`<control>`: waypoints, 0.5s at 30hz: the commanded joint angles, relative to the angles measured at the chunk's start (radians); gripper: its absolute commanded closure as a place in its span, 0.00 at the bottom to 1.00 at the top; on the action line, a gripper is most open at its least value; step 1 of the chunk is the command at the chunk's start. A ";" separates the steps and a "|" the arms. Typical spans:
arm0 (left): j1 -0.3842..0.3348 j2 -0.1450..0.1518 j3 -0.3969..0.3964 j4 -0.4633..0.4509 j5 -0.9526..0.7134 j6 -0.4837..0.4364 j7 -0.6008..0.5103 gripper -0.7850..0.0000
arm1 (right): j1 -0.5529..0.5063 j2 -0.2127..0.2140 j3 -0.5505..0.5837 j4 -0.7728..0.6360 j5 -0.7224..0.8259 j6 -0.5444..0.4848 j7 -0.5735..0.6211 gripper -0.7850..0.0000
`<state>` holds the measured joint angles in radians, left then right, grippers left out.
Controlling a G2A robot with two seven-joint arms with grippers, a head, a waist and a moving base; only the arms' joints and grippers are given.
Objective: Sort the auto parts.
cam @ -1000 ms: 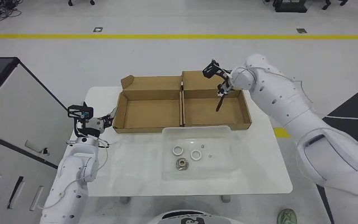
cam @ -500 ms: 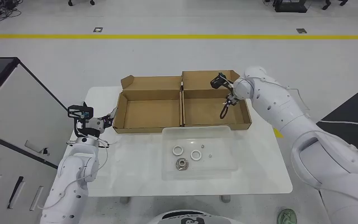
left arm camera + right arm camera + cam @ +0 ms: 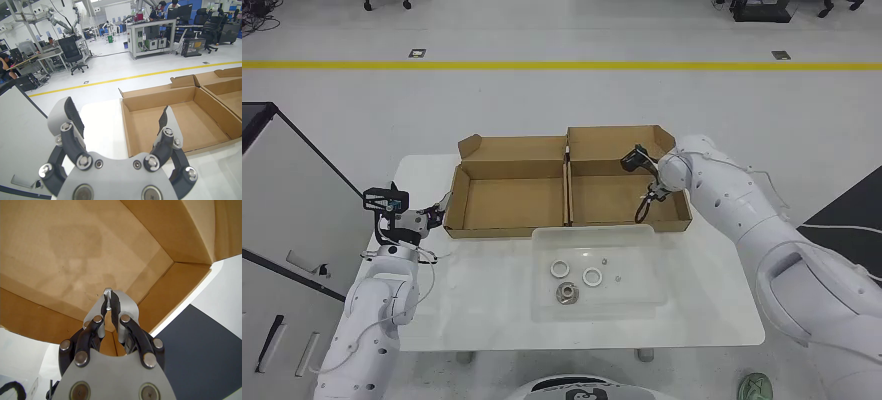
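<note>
My right gripper point(image 3: 109, 303) is shut on a silver threaded bolt point(image 3: 108, 300), held over the floor of the right cardboard box point(image 3: 56, 247) near its front right corner. From above, the right gripper point(image 3: 644, 207) hangs inside that right box point(image 3: 602, 200). The left box point(image 3: 507, 203) stands empty beside it. A clear tray point(image 3: 637, 300) in front of the boxes holds two white rings point(image 3: 559, 268), a metal round part point(image 3: 566, 292) and a small piece. My left gripper point(image 3: 121, 121) is open at the table's left edge, beside the left box point(image 3: 170, 121).
A white table point(image 3: 702, 300) carries both boxes and the tray. A white panel point(image 3: 287, 190) stands left of the table. Bare tabletop lies right of the tray and in front of it.
The right gripper has come down and toward the front right corner of the right box with the bolt in it. The left arm has kept still.
</note>
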<state>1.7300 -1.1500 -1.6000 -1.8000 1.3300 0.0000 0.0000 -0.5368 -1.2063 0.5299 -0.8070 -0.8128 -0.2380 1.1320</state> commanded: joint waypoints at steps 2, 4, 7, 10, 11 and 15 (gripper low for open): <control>0.000 0.000 0.000 0.000 0.000 0.000 0.000 0.00 | -0.009 -0.003 0.002 0.011 -0.002 0.002 -0.004 1.00; 0.000 0.000 0.000 0.000 0.000 0.000 0.000 0.00 | -0.013 -0.006 0.003 0.018 -0.002 0.002 -0.004 1.00; 0.000 0.000 0.000 0.000 0.000 0.000 0.000 0.00 | -0.016 -0.009 0.006 0.027 -0.003 0.002 -0.003 1.00; 0.000 0.000 0.000 0.000 0.000 0.000 0.000 0.00 | -0.018 -0.012 0.009 0.035 -0.005 0.000 -0.003 0.81; 0.000 0.000 0.000 0.000 0.000 0.000 0.000 0.00 | -0.019 -0.013 0.010 0.038 -0.006 -0.001 -0.002 0.71; 0.000 0.000 0.000 0.000 0.000 0.000 0.000 0.00 | -0.020 -0.017 0.016 0.045 -0.009 -0.001 -0.004 0.58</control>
<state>1.7300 -1.1500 -1.6000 -1.8000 1.3300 0.0000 0.0000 -0.5563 -1.2225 0.5449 -0.7630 -0.8205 -0.2387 1.1284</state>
